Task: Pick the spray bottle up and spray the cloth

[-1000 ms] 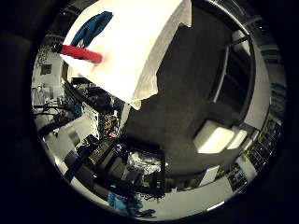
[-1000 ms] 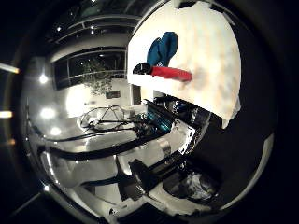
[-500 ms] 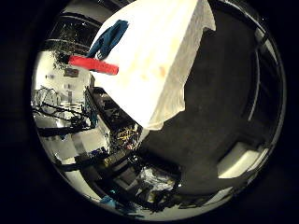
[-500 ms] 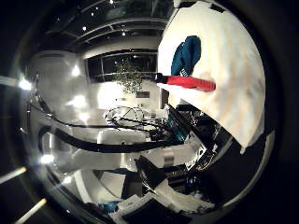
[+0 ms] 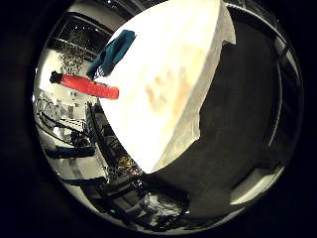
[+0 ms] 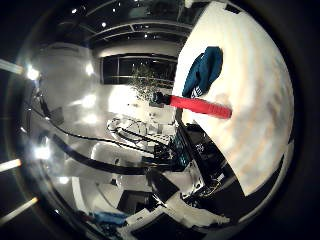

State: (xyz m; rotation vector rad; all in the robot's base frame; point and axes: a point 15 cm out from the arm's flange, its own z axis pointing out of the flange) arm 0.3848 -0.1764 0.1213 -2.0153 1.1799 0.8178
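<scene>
A red spray bottle (image 6: 200,106) with a black spray head stands upright on a table covered with a white cloth sheet (image 5: 168,89). A crumpled teal cloth (image 6: 204,71) lies on the same table right beside the bottle. Both also show in the little finger side view, the bottle (image 5: 88,86) next to the teal cloth (image 5: 113,53). Bottle and cloth are small in both views, so the palm is still some way off from them. No part of the right hand shows in either view.
The white table cover hangs down over the table's edge and corner (image 5: 173,144). Dark floor (image 5: 237,134) lies beside the table. Equipment racks and stands (image 6: 190,150) crowd the room past the table's edge near the bottle.
The whole picture has shifted in both views: the camera has moved nearer the table. The bottle and teal cloth appear larger and have not moved on the table.
</scene>
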